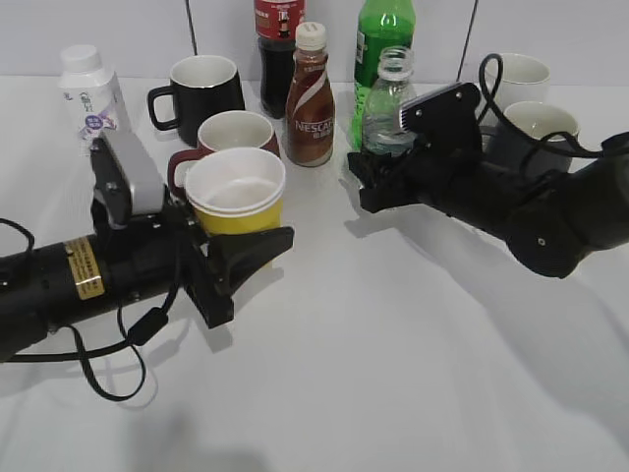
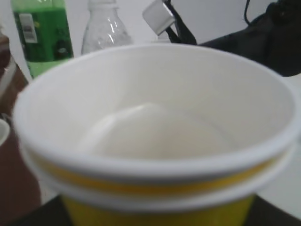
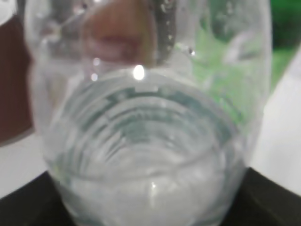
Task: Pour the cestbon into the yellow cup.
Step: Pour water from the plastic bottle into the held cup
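1. The left gripper (image 1: 241, 258) is closed around the yellow cup (image 1: 237, 193), holding it upright at the lower part.
2. The cup's white inside (image 2: 155, 122) looks empty and fills the left wrist view.
3. The right gripper (image 1: 378, 177) is closed around the cestbon (image 1: 387, 103), which stands upright with its mouth uncapped.
4. In the right wrist view the clear ribbed bottle (image 3: 146, 127) sits very close, between the dark jaws.
5. Cup and bottle are apart, with the brown Nescafe bottle (image 1: 311, 98) behind the gap.
6. A dark red mug (image 1: 232, 135) stands just behind the cup, and a green soda bottle (image 1: 381, 39) just behind the cestbon, all on the white table (image 1: 393, 374).
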Controlling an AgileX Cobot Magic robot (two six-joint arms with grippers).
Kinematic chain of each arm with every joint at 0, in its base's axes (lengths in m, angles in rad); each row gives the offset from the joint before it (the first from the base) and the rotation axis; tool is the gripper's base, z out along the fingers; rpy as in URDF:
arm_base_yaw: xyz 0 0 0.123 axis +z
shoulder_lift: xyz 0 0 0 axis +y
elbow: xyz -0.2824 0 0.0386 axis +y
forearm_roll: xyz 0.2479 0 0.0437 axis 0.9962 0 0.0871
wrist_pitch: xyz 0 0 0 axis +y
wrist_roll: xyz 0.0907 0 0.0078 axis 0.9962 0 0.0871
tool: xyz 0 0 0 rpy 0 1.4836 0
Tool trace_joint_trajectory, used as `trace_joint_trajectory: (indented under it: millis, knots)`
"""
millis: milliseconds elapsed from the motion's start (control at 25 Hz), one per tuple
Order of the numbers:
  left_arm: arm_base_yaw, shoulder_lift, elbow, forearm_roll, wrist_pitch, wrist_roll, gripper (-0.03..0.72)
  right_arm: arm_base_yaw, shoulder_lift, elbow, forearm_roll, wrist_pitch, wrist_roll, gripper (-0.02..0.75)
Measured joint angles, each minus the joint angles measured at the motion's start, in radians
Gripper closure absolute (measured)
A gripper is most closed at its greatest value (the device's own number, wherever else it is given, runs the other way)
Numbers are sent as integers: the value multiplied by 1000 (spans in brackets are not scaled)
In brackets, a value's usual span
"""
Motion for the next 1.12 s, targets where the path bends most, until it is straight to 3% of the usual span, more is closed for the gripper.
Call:
trace_joint_trajectory:
  millis: [480,800,1120]
  knots:
    - [-10,29,-84,15,71,-48,306,0,-144,0,-162,31,-267,261]
    - [-90,36,-158,17,208,-58,306,0,-152,0,-188,37,-503,261]
    - [-93,110,-164,5,196,-58,307,0,-153,0,-191,39,-793,261]
